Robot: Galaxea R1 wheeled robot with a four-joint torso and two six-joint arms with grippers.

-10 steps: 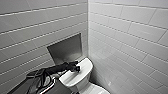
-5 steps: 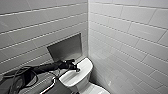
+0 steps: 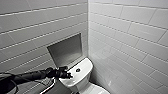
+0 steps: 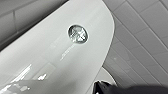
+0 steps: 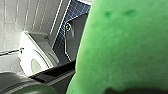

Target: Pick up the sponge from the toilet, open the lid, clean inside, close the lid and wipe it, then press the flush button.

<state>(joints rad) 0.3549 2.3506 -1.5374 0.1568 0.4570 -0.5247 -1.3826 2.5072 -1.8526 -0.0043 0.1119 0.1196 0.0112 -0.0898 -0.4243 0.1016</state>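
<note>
The white toilet [image 3: 82, 80] stands in the corner, with the round dark flush button [image 3: 77, 70] in the middle of its flat tank top. My left gripper [image 3: 68, 74], shut and empty, hovers over the tank top's left end, a short way from the button. The left wrist view looks down on the shiny button [image 4: 78, 33] from close by. The bright green sponge [image 5: 122, 50] looms large in the right wrist view, with my right gripper shut on it. Behind it the toilet [image 5: 33, 53] appears small. A strip of the white lid [image 3: 98, 89] shows below the tank.
White tiled walls [image 3: 130, 37] meet in a corner right behind the toilet. A grey recessed niche [image 3: 65, 51] sits in the left wall above the tank. Blue floor tiles [image 5: 62, 40] lie beside the toilet.
My left gripper has drawn back a little to the left across the tank top, away from the flush button. The sponge stays in the right gripper.
</note>
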